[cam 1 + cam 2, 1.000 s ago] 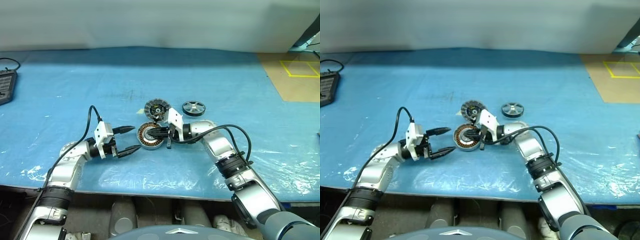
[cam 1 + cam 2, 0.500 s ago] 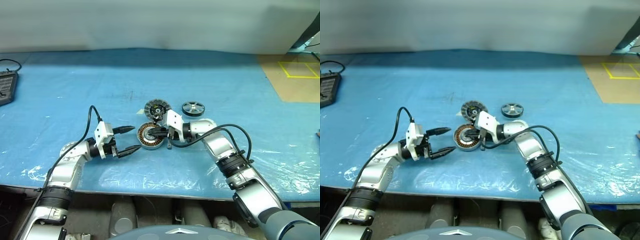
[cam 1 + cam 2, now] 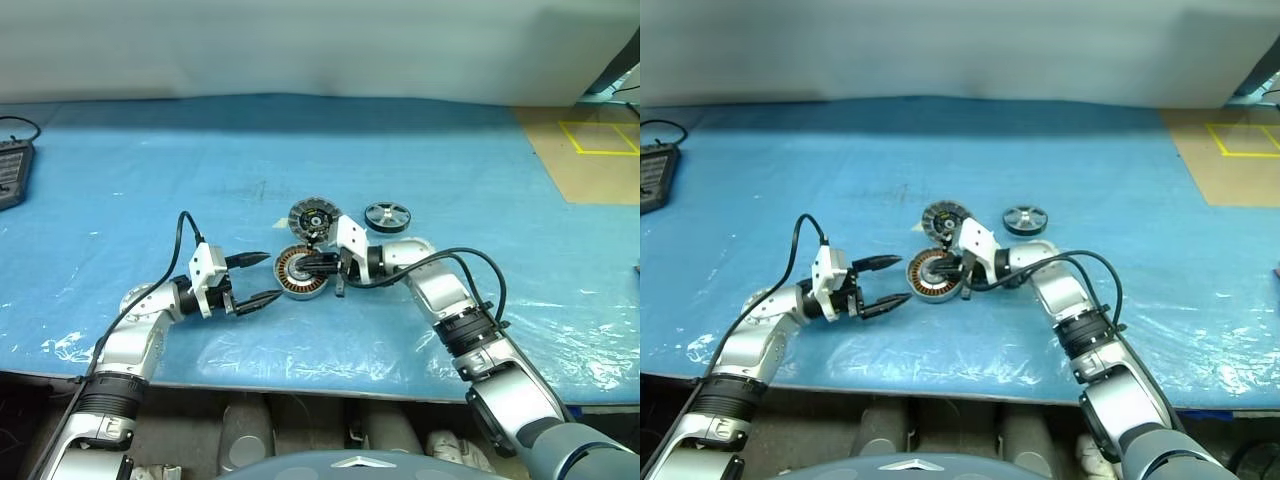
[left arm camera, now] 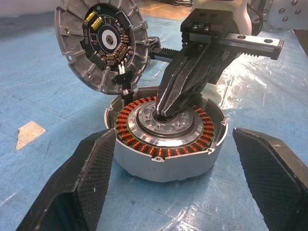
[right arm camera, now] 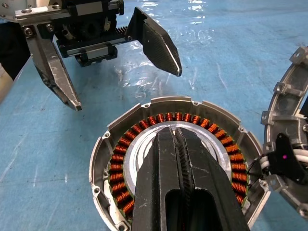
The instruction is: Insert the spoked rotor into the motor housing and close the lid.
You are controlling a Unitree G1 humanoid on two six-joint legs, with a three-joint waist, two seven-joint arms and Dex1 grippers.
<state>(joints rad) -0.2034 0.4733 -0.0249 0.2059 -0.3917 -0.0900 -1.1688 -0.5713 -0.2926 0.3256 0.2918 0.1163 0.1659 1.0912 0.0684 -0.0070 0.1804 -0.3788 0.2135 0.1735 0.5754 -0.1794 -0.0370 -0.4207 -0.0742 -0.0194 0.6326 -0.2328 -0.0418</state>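
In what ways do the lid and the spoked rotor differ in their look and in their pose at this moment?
The lid stands tilted up at the motor housing's rim; the spoked rotor lies flat on the blue sheet, apart from it. The lid's face carries a dark board with small coloured parts; the spoked rotor shows radial spokes around a hub. Both are round, grey metal, and unheld.

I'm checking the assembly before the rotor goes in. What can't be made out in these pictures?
- Motor housing: its central hole is hidden by the shut right gripper in both wrist views.
- Lid: cut off by the right wrist view's edge.
- Spoked rotor: too small in the eye views to check its spokes for fine cracks.
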